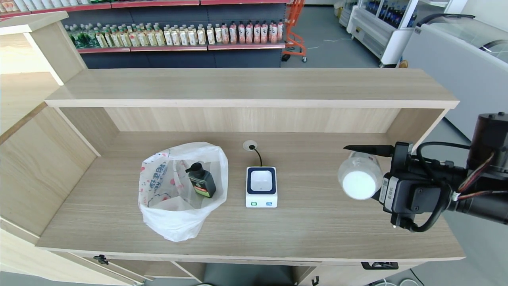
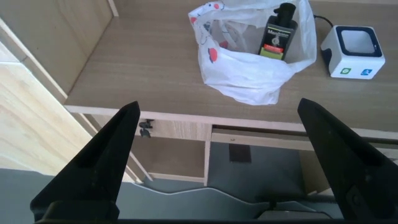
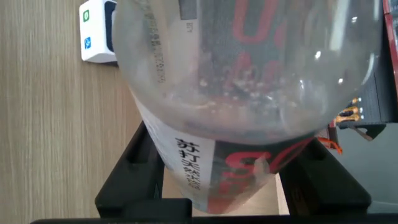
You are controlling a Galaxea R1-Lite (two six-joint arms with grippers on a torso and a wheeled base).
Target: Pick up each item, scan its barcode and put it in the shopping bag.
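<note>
Bottle in hand, scan not yet done

Head view: the right gripper (image 1: 370, 172) is clenched on a clear plastic bottle with a white cap (image 1: 358, 185), well to the right of the white square barcode scanner (image 1: 261, 186). The white plastic shopping bag (image 1: 158, 190), left of the scanner, holds a dark pump bottle (image 1: 202, 183).

Left wrist view: the left gripper (image 2: 217, 124) hangs released, jaws wide, well away from the scanner.

Right wrist view: the bottle is round and slick, so it might twist in the grip. The scanner would then likely miss the barcode.

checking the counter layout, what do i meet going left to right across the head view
shopping bag → barcode scanner → clear plastic bottle
</note>
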